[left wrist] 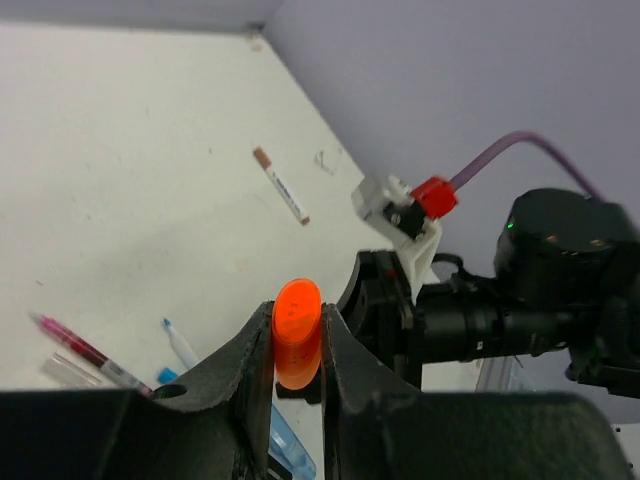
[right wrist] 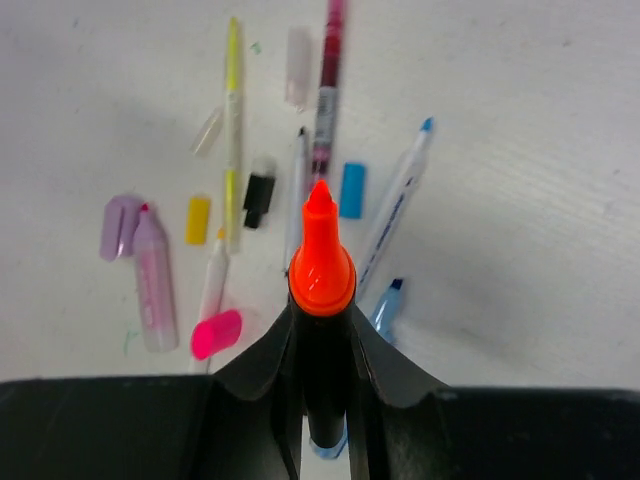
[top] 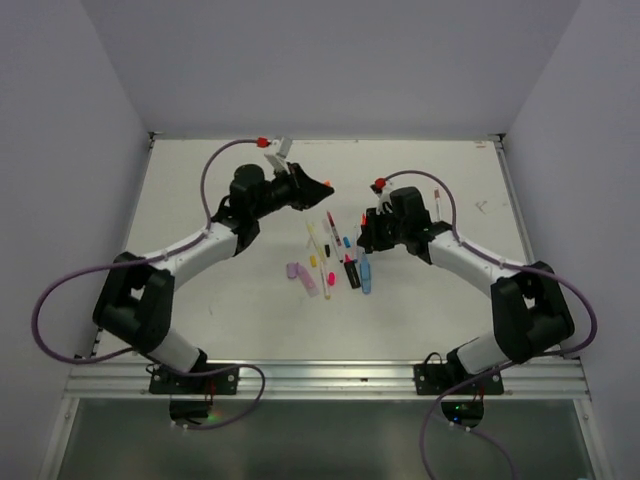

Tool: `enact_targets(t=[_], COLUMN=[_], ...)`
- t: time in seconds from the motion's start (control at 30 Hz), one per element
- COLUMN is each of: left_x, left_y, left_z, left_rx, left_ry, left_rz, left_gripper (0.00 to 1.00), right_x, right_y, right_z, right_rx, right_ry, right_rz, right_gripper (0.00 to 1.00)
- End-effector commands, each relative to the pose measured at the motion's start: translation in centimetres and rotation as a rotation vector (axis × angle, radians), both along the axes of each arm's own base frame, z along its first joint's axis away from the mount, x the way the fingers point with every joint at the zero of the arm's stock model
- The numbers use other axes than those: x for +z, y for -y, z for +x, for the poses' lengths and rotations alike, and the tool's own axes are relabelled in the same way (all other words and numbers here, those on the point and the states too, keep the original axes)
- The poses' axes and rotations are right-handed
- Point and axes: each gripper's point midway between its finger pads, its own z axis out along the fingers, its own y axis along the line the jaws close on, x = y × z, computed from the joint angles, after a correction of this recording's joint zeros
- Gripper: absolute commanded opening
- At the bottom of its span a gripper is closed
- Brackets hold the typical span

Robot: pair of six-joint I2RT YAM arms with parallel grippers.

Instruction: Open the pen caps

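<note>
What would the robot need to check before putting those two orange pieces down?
1. Grip on the orange cap by the left gripper: ok.
2. Grip on the orange highlighter by the right gripper: ok.
3. Cap fully off the highlighter: ok.
4. Both grippers apart from each other: ok.
5. Room on the table for setting down: ok.
6. Whether the lone pen far right is capped: cannot tell.

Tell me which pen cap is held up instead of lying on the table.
The orange cap, pinched in the left end effector; the pink cap, yellow cap and blue cap lie on the table.
</note>
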Motion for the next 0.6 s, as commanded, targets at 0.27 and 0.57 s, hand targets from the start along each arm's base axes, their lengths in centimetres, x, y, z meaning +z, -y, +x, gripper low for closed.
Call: enact_targets(t=[0.27, 0.57], left_x=[-13.4, -18.6], left_y=[10.3, 11.7], left_z=[-0.8, -0.6], left_rx=[-0.187, -0.156], left_ry=[-0.436, -0.52], left_rz=[0.232, 0.344], left_gripper=[0.05, 0.17], right_x=[-3.5, -5.6], right_y=[5.8, 5.0], right_z=[5.1, 5.3], right_rx=[-0.287, -0.248], right_ry=[-0.125, -0.178], right_rz=[-0.233, -0.233], right_gripper=[0.0, 0.21])
